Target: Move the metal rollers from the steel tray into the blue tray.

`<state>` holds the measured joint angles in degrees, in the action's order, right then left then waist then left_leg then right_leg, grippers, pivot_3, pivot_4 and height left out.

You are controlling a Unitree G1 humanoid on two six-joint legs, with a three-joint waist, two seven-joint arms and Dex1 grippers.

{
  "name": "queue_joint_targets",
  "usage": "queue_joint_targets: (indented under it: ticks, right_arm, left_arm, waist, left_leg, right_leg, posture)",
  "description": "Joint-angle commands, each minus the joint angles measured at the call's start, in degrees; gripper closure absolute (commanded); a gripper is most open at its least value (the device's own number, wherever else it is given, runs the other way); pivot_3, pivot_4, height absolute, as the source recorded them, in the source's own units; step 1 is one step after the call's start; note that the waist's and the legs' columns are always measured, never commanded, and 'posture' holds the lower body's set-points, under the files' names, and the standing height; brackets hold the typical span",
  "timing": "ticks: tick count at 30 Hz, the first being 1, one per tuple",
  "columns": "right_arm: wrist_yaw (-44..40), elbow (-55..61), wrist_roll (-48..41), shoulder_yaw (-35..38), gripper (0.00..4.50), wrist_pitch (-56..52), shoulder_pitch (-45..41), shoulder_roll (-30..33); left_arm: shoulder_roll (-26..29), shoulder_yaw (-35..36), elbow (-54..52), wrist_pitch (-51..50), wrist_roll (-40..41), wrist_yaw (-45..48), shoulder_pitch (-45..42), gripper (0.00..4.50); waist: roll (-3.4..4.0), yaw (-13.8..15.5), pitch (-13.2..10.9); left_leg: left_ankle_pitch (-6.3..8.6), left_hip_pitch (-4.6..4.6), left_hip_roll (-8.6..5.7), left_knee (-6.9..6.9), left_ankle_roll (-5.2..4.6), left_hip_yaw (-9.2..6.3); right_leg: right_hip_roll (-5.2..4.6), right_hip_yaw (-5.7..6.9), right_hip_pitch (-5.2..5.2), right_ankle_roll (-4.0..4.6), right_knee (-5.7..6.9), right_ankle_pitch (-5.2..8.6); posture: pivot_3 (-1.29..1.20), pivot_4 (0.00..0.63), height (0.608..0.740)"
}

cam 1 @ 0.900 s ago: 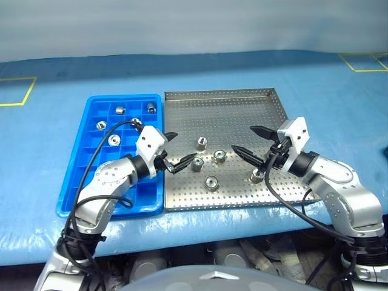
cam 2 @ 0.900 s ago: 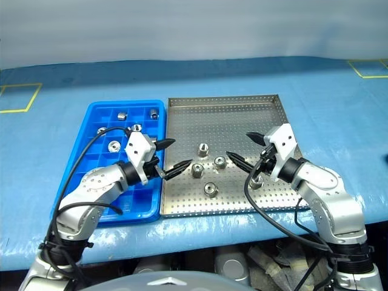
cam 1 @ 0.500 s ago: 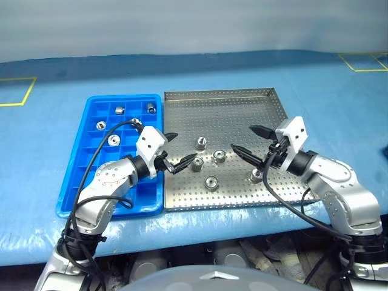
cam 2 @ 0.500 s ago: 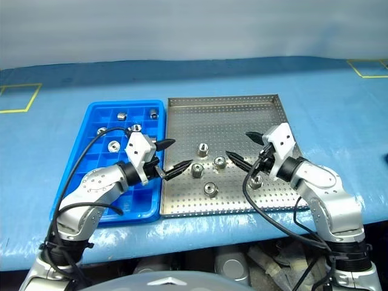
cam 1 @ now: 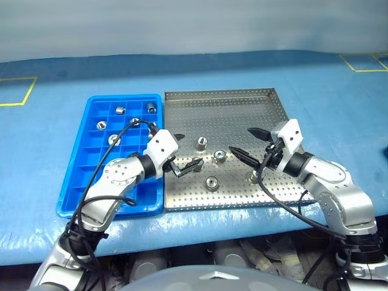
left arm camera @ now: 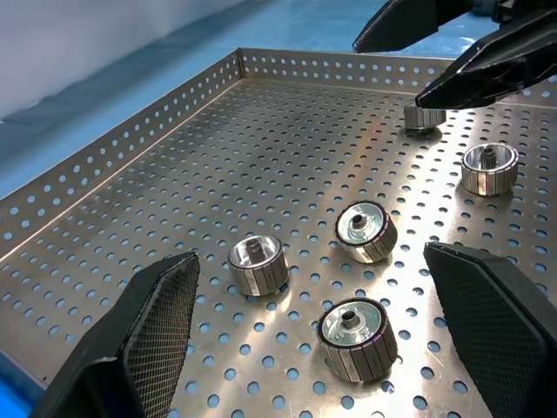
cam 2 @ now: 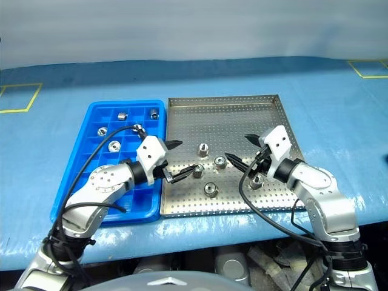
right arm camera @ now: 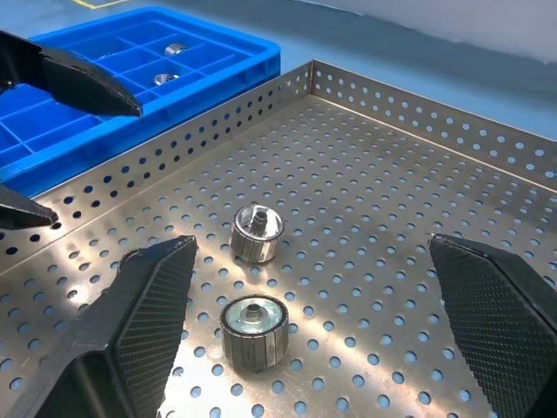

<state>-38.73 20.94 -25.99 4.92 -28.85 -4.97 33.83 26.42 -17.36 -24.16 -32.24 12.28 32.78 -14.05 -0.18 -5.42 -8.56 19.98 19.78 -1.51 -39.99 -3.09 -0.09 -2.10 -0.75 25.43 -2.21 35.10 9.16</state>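
Five metal rollers (cam 1: 211,182) lie on the steel tray (cam 1: 230,115), some between the spread, empty fingers of the left gripper (cam 1: 189,153) and right gripper (cam 1: 248,144), six more in the blue tray (cam 1: 100,157)

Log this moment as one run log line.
left pincer: open, over steel perforated tray | right pincer: open, over same tray | shiny metal rollers: five in steel tray, six in blue compartment tray
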Motion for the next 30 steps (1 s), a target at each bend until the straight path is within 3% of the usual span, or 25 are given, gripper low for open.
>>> queue_joint_targets:
  ticks: [1,10,29,30]
  right_arm:
    - [0.36,1.80,0.13,0.87,0.02,1.25,0.63,-0.23]
    - [0.96,2.40,0.39,1.60,0.02,1.61,1.57,-0.35]
    - [2.52,1.37,1.70,1.09,0.02,3.69,1.36,-1.42]
    - [2.64,1.29,1.79,1.04,0.00,3.79,1.28,-1.53]
  left_arm:
    - [-1.27,-1.80,1.26,-1.60,-1.84,-0.58,-2.44,0.00]
    - [-4.22,-5.27,8.74,-4.60,-5.96,-1.09,-7.85,0.00]
    - [-1.78,-10.69,12.78,-8.07,-14.14,1.50,-11.64,0.00]
    - [-1.86,-10.68,13.08,-7.99,-14.23,1.76,-11.76,0.19]
  waist:
    - [0.00,-0.04,0.00]
    - [0.00,-1.02,0.00]
    - [0.02,-2.25,0.02]
    - [0.02,-2.24,0.02]
  left_leg:
    - [0.00,0.00,0.00,0.00,0.00,0.00]
    - [0.00,0.00,-0.01,-0.05,-0.02,0.01]
    - [0.01,0.01,-0.01,-0.10,-0.04,0.02]
    - [0.01,0.01,-0.01,-0.09,-0.04,0.01]
  right_leg:
    - [0.00,0.00,-0.01,0.00,0.00,0.00]
    - [0.03,-0.01,-0.03,-0.06,0.02,-0.03]
    - [0.00,-0.09,0.00,-0.09,0.07,-0.05]
    - [-0.01,-0.10,0.01,-0.09,0.07,-0.05]
  posture:
    - [-0.27,0.150,0.740]
    - [-0.28,0.150,0.740]
    - [-0.28,0.150,0.740]
    - [-0.28,0.150,0.740]
